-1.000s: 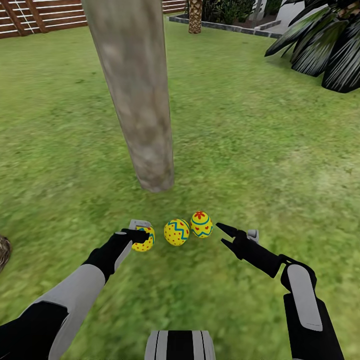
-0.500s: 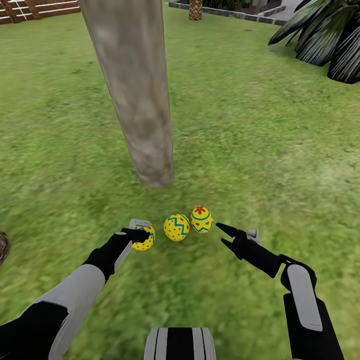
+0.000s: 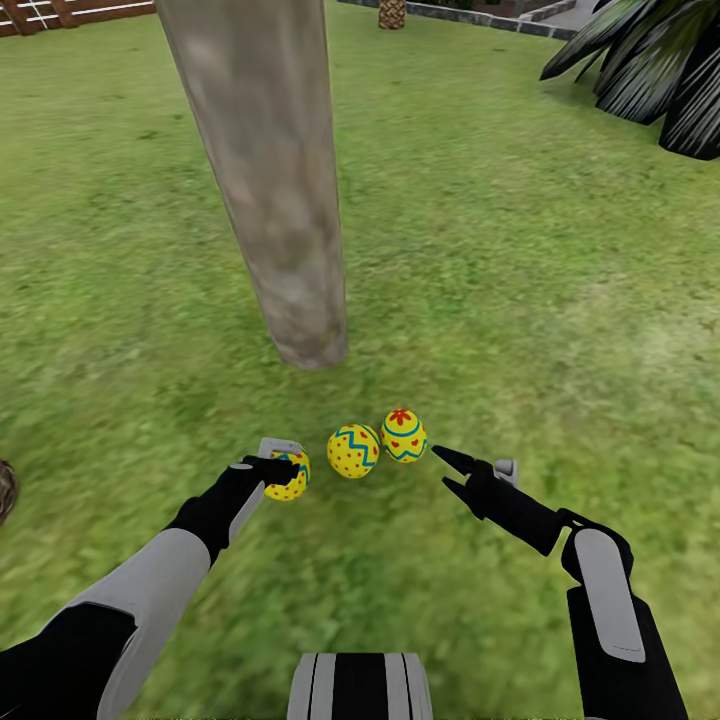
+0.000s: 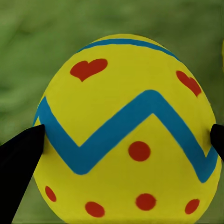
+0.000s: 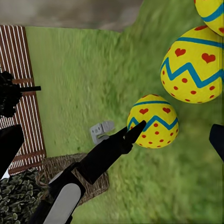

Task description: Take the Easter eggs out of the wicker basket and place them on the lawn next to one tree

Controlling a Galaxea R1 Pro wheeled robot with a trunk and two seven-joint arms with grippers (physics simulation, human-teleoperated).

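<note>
Easter eggs: two (image 3: 353, 451) (image 3: 403, 436) lie on the lawn (image 3: 520, 300) near the tree (image 3: 290, 250) trunk. Third egg (image 3: 288, 476), beside them, sits clamped in the left gripper (image 3: 272, 466); right gripper (image 3: 447, 472) hangs open, empty. Task looks nearly done, only lowering and release left.

Three yellow Easter eggs with blue zigzag bands and red marks are seen in a row, just in front of the pale mottled tree (image 3: 270, 190) trunk. The left egg (image 3: 289, 477) is clasped by the left claw (image 3: 283, 465); the middle egg (image 3: 353, 451) and right egg (image 3: 403, 436) lie free, nearly touching. The wicker basket (image 5: 65, 168) sits on the grass nearby.
</note>
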